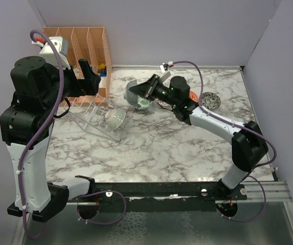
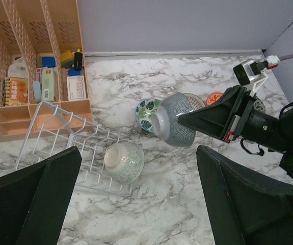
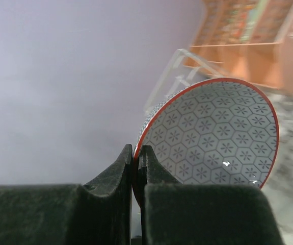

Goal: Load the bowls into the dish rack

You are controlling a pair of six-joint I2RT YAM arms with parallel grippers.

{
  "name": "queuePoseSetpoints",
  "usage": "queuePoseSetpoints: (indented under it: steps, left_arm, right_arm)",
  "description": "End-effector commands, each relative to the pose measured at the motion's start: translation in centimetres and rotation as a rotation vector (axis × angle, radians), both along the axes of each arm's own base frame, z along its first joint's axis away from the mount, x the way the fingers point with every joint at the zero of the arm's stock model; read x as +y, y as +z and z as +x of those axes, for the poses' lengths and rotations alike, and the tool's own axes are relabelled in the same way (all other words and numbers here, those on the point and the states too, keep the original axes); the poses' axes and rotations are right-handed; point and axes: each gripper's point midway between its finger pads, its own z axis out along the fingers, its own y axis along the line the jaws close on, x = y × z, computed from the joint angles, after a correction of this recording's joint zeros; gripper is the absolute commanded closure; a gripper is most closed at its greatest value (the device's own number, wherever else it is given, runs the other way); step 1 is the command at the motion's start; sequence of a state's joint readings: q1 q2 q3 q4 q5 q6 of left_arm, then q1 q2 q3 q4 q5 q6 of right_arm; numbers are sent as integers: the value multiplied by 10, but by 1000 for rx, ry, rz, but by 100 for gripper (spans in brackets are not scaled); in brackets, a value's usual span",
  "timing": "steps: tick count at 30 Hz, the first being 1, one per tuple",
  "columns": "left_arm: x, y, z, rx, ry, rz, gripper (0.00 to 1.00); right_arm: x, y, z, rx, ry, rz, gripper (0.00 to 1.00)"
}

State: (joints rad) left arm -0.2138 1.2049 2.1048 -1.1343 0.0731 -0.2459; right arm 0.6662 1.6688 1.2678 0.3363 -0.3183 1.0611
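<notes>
With the right gripper point(image 3: 136, 153) clamped on the rim of the red-edged grey bowl point(image 3: 217, 138), aloft at two o'clock of the dish rack point(image 1: 87, 120), the carry wants a slow tilt onto free prongs, clear of the pale bowl point(image 1: 115, 118) seated there.

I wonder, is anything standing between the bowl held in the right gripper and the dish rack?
Nothing visible stands on the table between them. The held bowl hangs in the right gripper with bare marble up to the dish rack. A pale bowl already fills the rack's nearest end, so free prongs lie beyond it.
</notes>
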Motion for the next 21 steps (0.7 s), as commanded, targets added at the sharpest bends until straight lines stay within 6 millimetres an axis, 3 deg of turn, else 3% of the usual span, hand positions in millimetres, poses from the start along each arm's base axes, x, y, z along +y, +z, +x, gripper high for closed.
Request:
queuePoseSetpoints:
  steps: [1,8,13,21]
  left_arm:
    - [-6,11,-7,-42,-55,17,1]
    - [-7,6,-15,-39,-82,35,1]
    - [-6,4,-17,-40,-86,47,1]
    - [-9,0,-19,-33,-102,54,1]
  right_arm:
    - [19,91,-21,-91,14,460,99]
    - [54,65,-26,60,12,708,99]
    - [81,37,-24,160,32,770,99]
    - [96,12,-19,216,46,819,99]
